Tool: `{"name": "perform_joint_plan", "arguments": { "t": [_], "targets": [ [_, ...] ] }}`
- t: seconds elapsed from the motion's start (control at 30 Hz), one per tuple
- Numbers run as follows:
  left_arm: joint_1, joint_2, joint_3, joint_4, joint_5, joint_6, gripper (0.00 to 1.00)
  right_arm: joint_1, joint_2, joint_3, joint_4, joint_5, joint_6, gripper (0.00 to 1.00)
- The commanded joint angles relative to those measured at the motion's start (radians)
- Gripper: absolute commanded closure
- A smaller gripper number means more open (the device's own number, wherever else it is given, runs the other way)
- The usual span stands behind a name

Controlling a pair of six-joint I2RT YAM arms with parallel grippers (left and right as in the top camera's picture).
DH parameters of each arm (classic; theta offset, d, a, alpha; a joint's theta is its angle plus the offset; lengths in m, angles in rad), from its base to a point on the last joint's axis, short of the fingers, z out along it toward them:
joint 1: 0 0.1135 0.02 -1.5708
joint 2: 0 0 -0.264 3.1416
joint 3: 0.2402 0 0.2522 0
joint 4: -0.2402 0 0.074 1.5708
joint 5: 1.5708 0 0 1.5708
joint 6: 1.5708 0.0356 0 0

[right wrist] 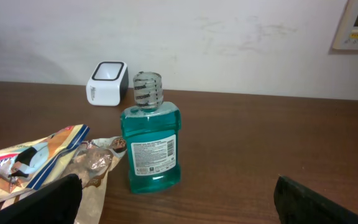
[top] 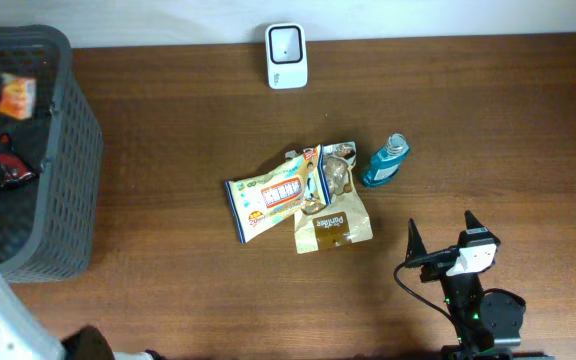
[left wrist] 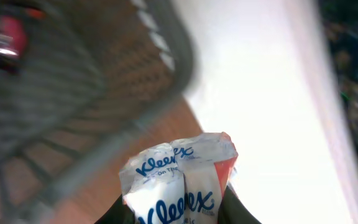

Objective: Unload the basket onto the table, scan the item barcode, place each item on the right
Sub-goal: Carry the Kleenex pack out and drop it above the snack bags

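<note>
Left gripper (left wrist: pixel 179 214) has the Kleenex pack (left wrist: pixel 179 177) pinched at its lower end, jaws drawn in narrow on it. It is up by the mesh basket (left wrist: pixel 114 121), at the far upper left of the overhead frame and well apart from the white scanner (top: pixel 286 55) at top centre. Right gripper (top: pixel 442 226) sits lower right, spread fully wide with nothing in it, facing the mouthwash bottle (right wrist: pixel 153 143). No barcode shows on the pack, so I can't tell which face carries it. The job now looks like a carry: hold that pinch firm, lift clear of the basket rim, and turn the wrist so the coded face meets the scanner window squarely. In the left wrist view the pack's long axis runs bottom to top, leaning slightly right. The free end points up, the printed face is toward the camera, and the orange-red side is on the right.
</note>
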Motion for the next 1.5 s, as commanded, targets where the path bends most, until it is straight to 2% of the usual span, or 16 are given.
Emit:
{"name": "perform_joint_plan", "arguments": {
  "t": [0.0, 0.2, 0.47, 0.6, 0.87, 1.17, 1.4, 1.47],
  "targets": [
    [-0.115, -0.045, 0.011, -0.026, 0.081, 0.0, 0.87, 0.001, -0.006, -0.009, -0.002, 0.006, 0.0, 0.02],
    [-0.394, -0.031, 0.01, -0.053, 0.065, 0.101, 0.88, 0.001, -0.006, -0.009, -0.002, 0.006, 0.0, 0.02],
    [-0.664, 0.038, 0.01, -0.132, -0.278, 0.119, 0.85, 0.001, -0.006, -0.009, -0.002, 0.006, 0.0, 0.02],
    [-0.76, 0.132, 0.01, -0.158, -0.33, 0.128, 0.85, 0.001, -0.006, -0.009, -0.002, 0.006, 0.0, 0.02],
    [-0.87, 0.391, 0.01, -0.166, -0.331, 0.135, 0.81, 0.001, -0.006, -0.009, -0.002, 0.006, 0.0, 0.02],
    [-0.909, 0.628, 0.01, -0.156, -0.337, 0.164, 0.79, 0.001, -0.006, -0.009, -0.002, 0.006, 0.0, 0.02],
    [-0.909, 0.709, 0.01, -0.121, -0.603, 0.164, 0.75, 0.001, -0.006, -0.009, -0.002, 0.006, 0.0, 0.02],
    [-0.908, 0.731, 0.01, -0.111, -0.671, 0.164, 0.71, 0.001, -0.006, -0.009, -0.002, 0.006, 0.0, 0.02]
  ]
}}
